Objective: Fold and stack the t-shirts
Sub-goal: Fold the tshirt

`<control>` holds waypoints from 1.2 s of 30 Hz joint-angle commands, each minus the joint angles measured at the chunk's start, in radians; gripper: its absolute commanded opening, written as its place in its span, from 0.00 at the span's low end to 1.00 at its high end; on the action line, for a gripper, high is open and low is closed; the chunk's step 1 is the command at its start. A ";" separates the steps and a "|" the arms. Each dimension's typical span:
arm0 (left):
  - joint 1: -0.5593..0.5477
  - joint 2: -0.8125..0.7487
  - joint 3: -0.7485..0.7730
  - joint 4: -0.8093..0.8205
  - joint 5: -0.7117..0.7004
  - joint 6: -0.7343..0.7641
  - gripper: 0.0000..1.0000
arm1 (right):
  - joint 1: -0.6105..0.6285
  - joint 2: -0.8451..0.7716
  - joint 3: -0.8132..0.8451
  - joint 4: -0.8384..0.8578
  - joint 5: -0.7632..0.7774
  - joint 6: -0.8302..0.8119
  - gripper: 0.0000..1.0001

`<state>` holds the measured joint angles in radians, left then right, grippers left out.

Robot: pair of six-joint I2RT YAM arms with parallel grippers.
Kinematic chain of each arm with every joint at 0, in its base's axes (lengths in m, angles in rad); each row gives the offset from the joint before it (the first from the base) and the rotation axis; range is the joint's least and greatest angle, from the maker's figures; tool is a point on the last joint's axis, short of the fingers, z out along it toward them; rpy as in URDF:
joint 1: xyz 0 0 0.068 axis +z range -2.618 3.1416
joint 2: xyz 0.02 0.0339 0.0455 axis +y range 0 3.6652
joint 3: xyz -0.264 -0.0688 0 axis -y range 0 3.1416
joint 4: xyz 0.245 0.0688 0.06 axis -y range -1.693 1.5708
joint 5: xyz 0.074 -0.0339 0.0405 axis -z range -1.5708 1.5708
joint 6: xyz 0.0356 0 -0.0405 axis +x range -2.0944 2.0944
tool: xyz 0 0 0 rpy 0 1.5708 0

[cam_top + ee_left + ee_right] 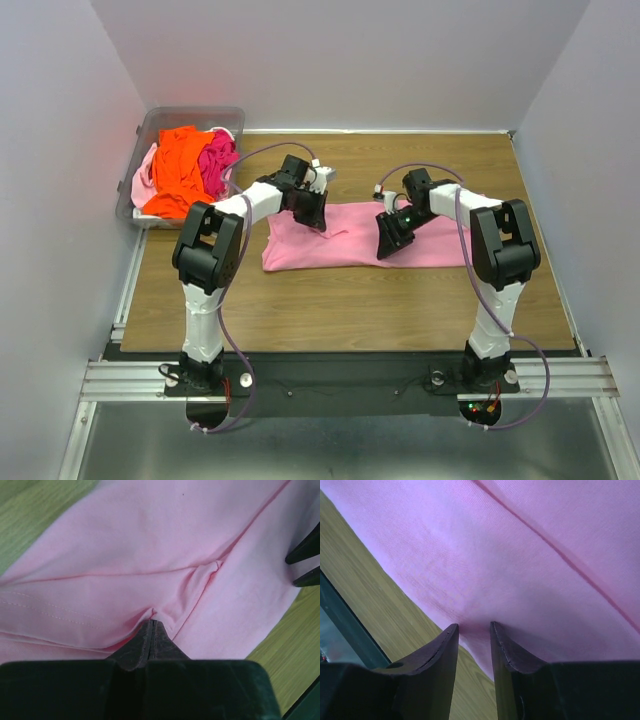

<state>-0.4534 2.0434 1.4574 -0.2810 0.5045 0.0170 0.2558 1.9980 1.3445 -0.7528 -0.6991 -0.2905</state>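
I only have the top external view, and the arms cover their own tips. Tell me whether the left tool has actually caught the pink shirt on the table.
Observer: Yes. In the left wrist view the left tool is shut, its tips pinching a small raised fold of the pink shirt.
Operator: Now report the right tool.
Observer: In the right wrist view the right tool stands open, jaws apart. Its tips are down at an edge of the shirt, with the wooden table showing beside it. I see no cloth pinched there.
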 commanded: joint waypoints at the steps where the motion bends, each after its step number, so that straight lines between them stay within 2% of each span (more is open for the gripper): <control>1: 0.004 -0.020 0.058 0.006 0.006 0.012 0.00 | 0.002 -0.007 0.004 0.036 0.026 -0.001 0.38; 6: 0.004 -0.045 0.089 0.031 0.009 0.020 0.00 | 0.002 -0.010 0.005 0.040 0.026 -0.002 0.38; 9: 0.007 -0.037 0.145 -0.023 0.019 0.064 0.00 | 0.002 -0.015 0.011 0.040 0.021 0.001 0.38; 10: 0.009 -0.037 0.155 -0.068 0.029 0.104 0.07 | 0.002 -0.019 0.013 0.040 0.023 0.002 0.38; 12: 0.015 -0.069 0.118 -0.083 0.049 0.129 0.28 | 0.002 -0.019 0.021 0.038 0.023 0.008 0.38; 13: 0.019 -0.087 0.094 -0.083 0.048 0.152 0.45 | 0.002 -0.021 0.025 0.036 0.020 0.010 0.38; 14: 0.019 -0.104 0.072 -0.083 0.046 0.165 0.50 | 0.002 -0.024 0.027 0.036 0.020 0.008 0.38; 17: 0.019 -0.150 0.003 -0.113 0.023 0.205 0.52 | 0.003 -0.030 0.027 0.036 0.023 0.010 0.38; 24: 0.002 -0.167 -0.086 -0.109 -0.041 0.184 0.53 | 0.008 -0.024 0.027 0.036 0.030 0.014 0.38; 30: -0.019 -0.126 -0.094 -0.073 -0.043 0.147 0.53 | 0.010 -0.021 0.027 0.038 0.038 0.014 0.38; 36: -0.021 -0.077 -0.042 -0.057 -0.035 0.126 0.45 | 0.013 -0.015 0.022 0.038 0.046 0.014 0.38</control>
<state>-0.4702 1.9472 1.3651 -0.3569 0.4618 0.1604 0.2569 1.9976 1.3457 -0.7494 -0.6910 -0.2699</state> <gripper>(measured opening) 0.469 0.382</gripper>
